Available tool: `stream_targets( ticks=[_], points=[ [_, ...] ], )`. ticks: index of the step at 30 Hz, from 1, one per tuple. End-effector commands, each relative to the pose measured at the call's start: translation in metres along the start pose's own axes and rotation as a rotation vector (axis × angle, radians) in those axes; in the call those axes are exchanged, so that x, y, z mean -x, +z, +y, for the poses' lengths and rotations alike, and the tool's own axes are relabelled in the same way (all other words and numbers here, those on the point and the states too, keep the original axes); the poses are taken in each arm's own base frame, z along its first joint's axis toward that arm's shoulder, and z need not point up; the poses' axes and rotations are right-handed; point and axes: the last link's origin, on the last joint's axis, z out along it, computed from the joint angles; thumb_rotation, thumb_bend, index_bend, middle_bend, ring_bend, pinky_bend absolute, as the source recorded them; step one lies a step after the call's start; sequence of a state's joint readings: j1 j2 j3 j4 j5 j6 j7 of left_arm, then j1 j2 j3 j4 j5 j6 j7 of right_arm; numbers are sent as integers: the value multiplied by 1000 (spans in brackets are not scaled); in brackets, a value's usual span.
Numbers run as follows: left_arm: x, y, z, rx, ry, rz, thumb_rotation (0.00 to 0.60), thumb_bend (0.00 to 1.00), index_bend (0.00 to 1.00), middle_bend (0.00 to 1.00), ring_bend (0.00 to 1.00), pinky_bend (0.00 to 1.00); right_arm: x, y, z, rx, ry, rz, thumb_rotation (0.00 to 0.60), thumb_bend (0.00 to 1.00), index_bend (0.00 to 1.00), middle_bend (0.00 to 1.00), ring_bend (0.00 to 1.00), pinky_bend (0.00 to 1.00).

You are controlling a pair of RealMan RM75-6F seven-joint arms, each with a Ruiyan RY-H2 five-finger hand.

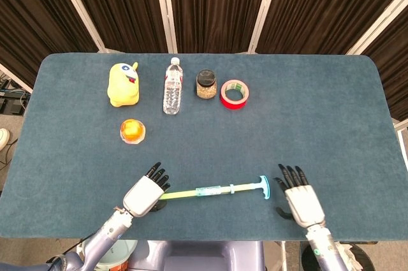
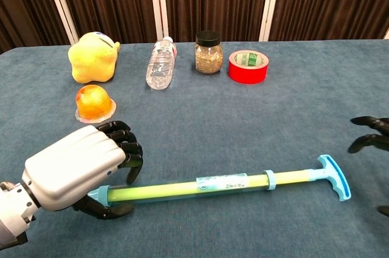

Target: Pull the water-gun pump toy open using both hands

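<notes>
The water-gun pump toy (image 1: 213, 190) (image 2: 213, 183) is a long yellow-green tube with a light blue T-handle (image 2: 335, 176) at its right end, lying near the table's front edge. My left hand (image 1: 143, 195) (image 2: 76, 170) grips the tube's left end, fingers curled around it. My right hand (image 1: 300, 197) is open with fingers apart, just right of the T-handle and not touching it. In the chest view only the right hand's dark fingertips (image 2: 371, 133) show at the right edge.
At the back stand a yellow plush toy (image 1: 123, 83), a lying water bottle (image 1: 172, 86), a black-lidded jar (image 1: 205, 85) and a red tape roll (image 1: 234, 94). An orange ball in a clear cup (image 1: 132, 131) sits beyond my left hand.
</notes>
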State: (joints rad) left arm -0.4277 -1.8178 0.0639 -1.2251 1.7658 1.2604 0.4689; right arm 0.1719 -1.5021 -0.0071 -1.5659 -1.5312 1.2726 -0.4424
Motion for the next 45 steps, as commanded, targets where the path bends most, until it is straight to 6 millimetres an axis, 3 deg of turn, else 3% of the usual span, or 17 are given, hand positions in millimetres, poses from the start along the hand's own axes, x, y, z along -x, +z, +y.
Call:
stream_targets(
  ticks=[1, 11, 23, 30, 37, 45],
  points=[
    [0, 0, 0, 18, -9, 20, 600, 610, 758, 384, 242, 184, 2, 11, -18, -14, 10, 0, 600, 289, 283, 0, 0, 0],
    [0, 6, -2, 18, -18, 44, 600, 609, 760, 390, 242, 184, 12, 25, -52, -25, 14, -25, 600, 296, 299, 0, 0, 0],
    [5, 5, -1, 29, -50, 51, 600, 609, 760, 396, 242, 184, 28, 37, -59, -29, 52, -51, 600, 299, 335, 0, 0, 0],
    [2, 3, 1, 40, -63, 68, 600, 609, 760, 398, 241, 184, 28, 41, -59, -37, 60, -32, 600, 333, 536, 22, 0, 0],
    [-2, -4, 5, 57, -74, 97, 600, 609, 760, 402, 254, 184, 27, 45, -47, -9, 78, 28, 600, 355, 763, 147, 0, 0],
    [-8, -12, 3, 54, -60, 115, 600, 609, 760, 403, 256, 184, 17, 44, -33, 17, 63, 72, 600, 356, 847, 207, 6, 0]
  ],
)
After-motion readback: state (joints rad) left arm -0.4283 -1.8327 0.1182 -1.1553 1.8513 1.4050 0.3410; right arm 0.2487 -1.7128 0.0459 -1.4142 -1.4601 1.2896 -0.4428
